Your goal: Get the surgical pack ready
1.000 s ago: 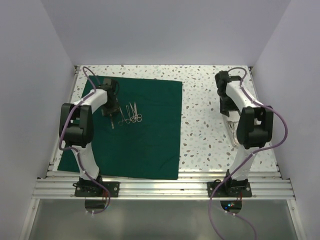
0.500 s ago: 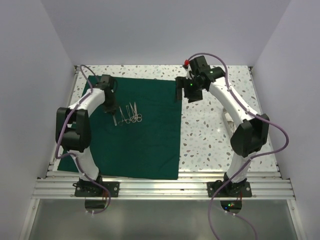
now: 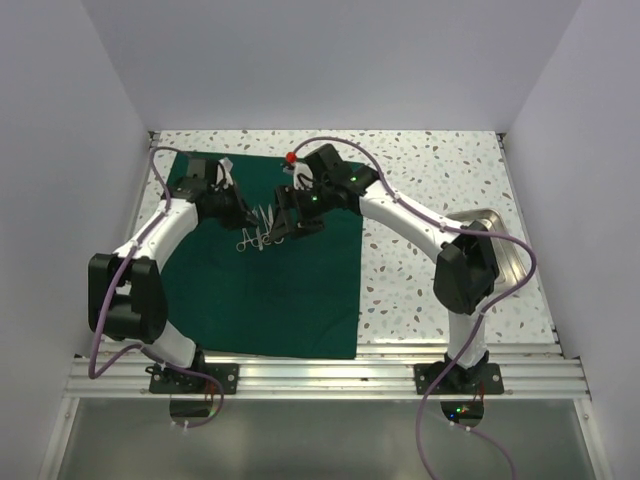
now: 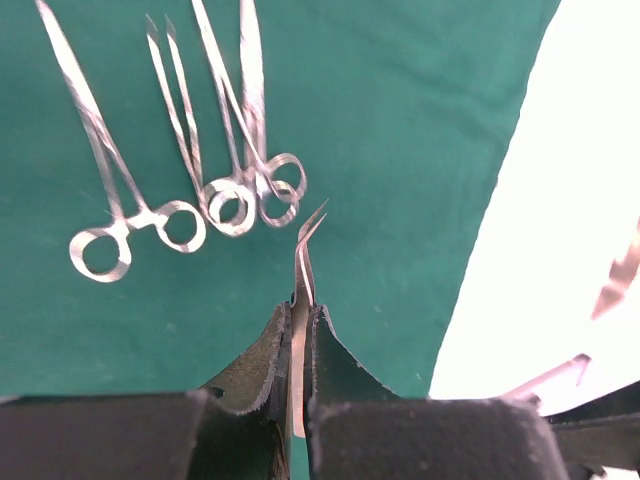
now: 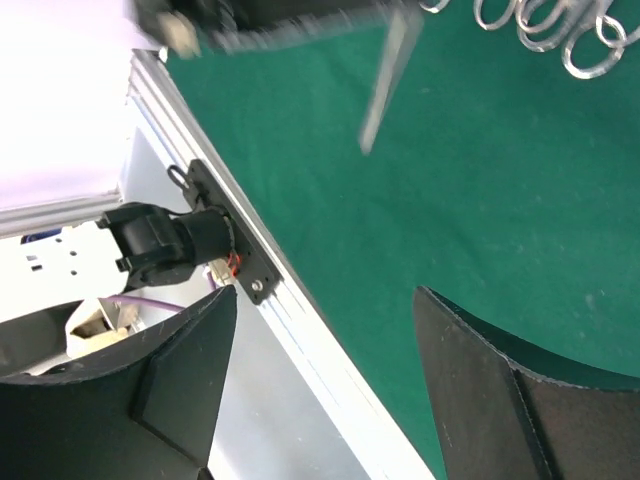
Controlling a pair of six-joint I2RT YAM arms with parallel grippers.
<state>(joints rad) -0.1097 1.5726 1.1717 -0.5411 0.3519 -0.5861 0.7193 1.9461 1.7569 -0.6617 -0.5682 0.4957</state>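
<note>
The surgical pack (image 3: 290, 300) is a dark green cloth spread flat over the left half of the table. It fills part of the left wrist view (image 4: 400, 120) and part of the right wrist view (image 5: 500, 200). Several steel scissors and clamps (image 3: 262, 238) lie on its far part, and their ring handles show in the left wrist view (image 4: 132, 212). My left gripper (image 3: 238, 212) (image 4: 300, 312) is shut on thin bent-tip tweezers (image 4: 303, 265) well above the cloth, beside those handles. My right gripper (image 3: 285, 222) (image 5: 325, 300) is open and empty above the cloth, close to the left gripper. The held tweezers look blurred in the right wrist view (image 5: 385, 80).
A shiny steel tray (image 3: 508, 262) sits at the right of the speckled table, partly hidden by the right arm. The aluminium rail (image 3: 320, 375) (image 5: 300, 320) runs along the near edge. White walls close in the left, right and back.
The right arm has swung from the right side of the table across to the middle of the cloth. The left gripper has shifted right with the tweezers.
</note>
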